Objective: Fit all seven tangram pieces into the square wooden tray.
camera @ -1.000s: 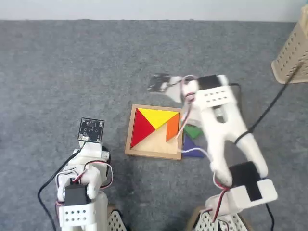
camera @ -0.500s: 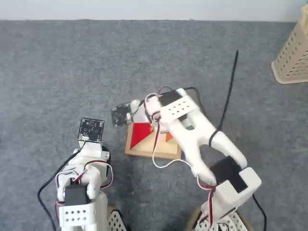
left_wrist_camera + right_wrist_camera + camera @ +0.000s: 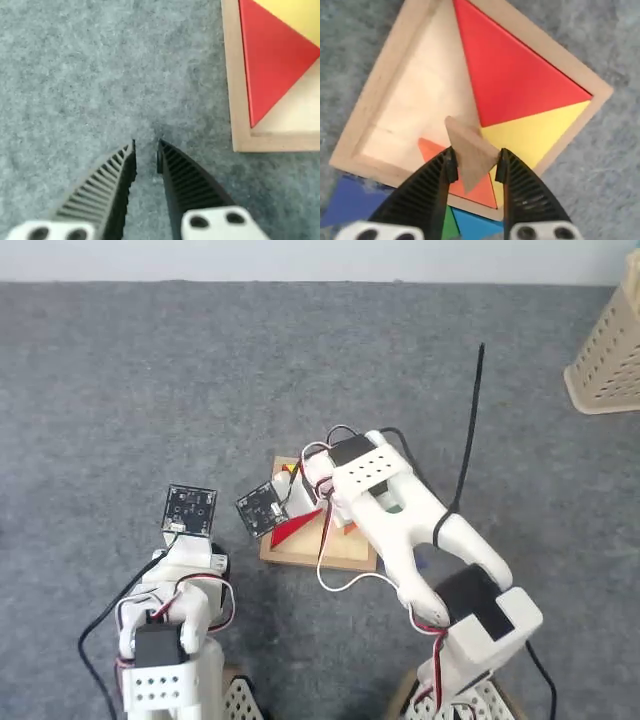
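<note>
The square wooden tray point(image 3: 312, 560) lies mid-table, with my right arm point(image 3: 385, 500) stretched over it. In the right wrist view my right gripper point(image 3: 474, 160) is shut on a tan-faced tangram piece point(image 3: 470, 147), held just above the tray floor point(image 3: 420, 100). A red triangle point(image 3: 510, 80), a yellow triangle point(image 3: 530, 132) and an orange piece point(image 3: 432, 150) lie in the tray. Dark blue point(image 3: 345, 202), green point(image 3: 451, 222) and light blue point(image 3: 475, 225) pieces lie outside its rim. My left gripper point(image 3: 146, 147) is slightly open and empty, over the carpet beside the tray corner point(image 3: 237, 140).
A perforated beige basket point(image 3: 610, 350) stands at the far right edge. A black cable point(image 3: 470, 420) rises behind the right arm. Grey carpet covers the table; the left arm point(image 3: 175, 585) stands folded at the near left.
My right arm swung left from beside the tray's right edge to over the tray, then drew slightly nearer. The left arm has kept still.
</note>
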